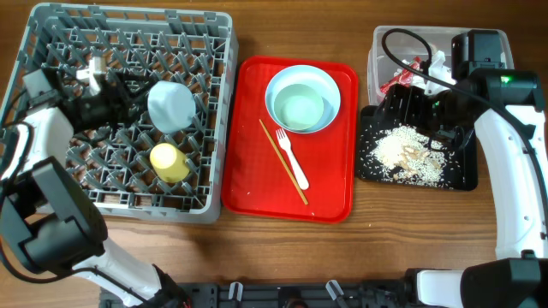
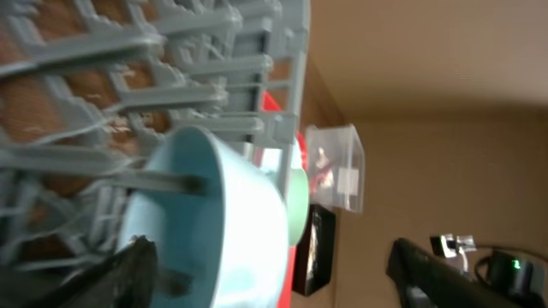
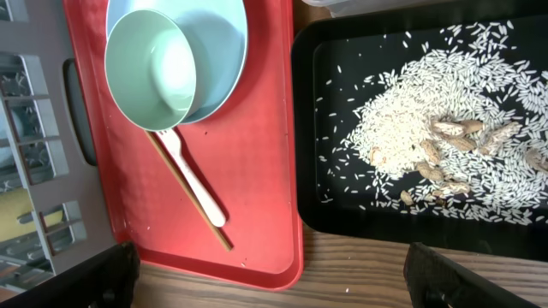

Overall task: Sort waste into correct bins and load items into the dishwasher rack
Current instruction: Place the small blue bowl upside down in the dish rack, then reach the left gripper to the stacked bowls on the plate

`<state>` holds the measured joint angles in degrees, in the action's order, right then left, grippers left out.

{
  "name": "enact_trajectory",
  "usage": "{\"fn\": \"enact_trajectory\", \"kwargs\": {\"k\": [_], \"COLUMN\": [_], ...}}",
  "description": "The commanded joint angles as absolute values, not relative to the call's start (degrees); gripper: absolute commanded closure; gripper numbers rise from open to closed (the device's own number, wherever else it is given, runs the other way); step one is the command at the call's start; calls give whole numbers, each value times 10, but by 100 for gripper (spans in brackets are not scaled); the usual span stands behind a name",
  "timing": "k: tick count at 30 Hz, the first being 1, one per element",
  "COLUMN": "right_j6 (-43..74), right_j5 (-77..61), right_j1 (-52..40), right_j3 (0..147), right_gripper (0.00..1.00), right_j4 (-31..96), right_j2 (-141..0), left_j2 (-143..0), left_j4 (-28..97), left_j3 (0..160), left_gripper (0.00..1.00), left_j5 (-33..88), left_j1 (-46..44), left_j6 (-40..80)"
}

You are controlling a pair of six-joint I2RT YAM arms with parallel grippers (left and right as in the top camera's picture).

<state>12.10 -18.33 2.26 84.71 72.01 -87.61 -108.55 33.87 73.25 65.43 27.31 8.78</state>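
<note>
1. The left gripper (image 2: pixel 270 252) is down in the rack (image 1: pixel 128 13). Its fingers are spread wide and clamp nothing, and a pale blue bowl (image 1: pixel 171 105) sits tilted among the pegs right in front of it.
2. Just beside that bowl, the yellow cup (image 1: pixel 169 161) sits in the rack too.
3. Over to the right gripper (image 3: pixel 270 252) - it hovers above the line where the red tray (image 1: pixel 330 192) meets the black tray (image 1: pixel 462 181), fingers parted wide and empty.
4. On the black tray there's a heap of rice (image 3: pixel 402 128) with peanut-like bits mixed in (loose grains scattered all round).
5. The red tray holds a green bowl (image 3: pixel 150 68) nested in a wider blue bowl (image 3: pixel 223 43), with the white fork (image 3: pixel 197 188) and chopsticks (image 3: pixel 221 235) lying together just beside them.
6. The clear tub (image 1: pixel 377 51) sits behind the black tray - red wrapper (image 1: pixel 398 81) and white tissue (image 1: pixel 438 62) inside.
</note>
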Motion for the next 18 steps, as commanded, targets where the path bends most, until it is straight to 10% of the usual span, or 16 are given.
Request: {"fn": "enact_trajectory", "kwargs": {"k": [1,9,18], "right_j6": [121,120,157], "right_j5": [-177,-177,-60], "right_j1": [23,23,23], "right_j3": [859,859,859], "right_gripper": [0,0,0], "right_j4": [721,721,746], "right_j2": [-868,-868,-868], "left_j2": [-1093,-1049,-915], "left_j4": [339,345,339], "left_j3": [738,738,738], "left_gripper": [0,0,0], "left_j5": [620,610,438], "left_j1": [310,339,170], "left_j6": [79,79,77]}}
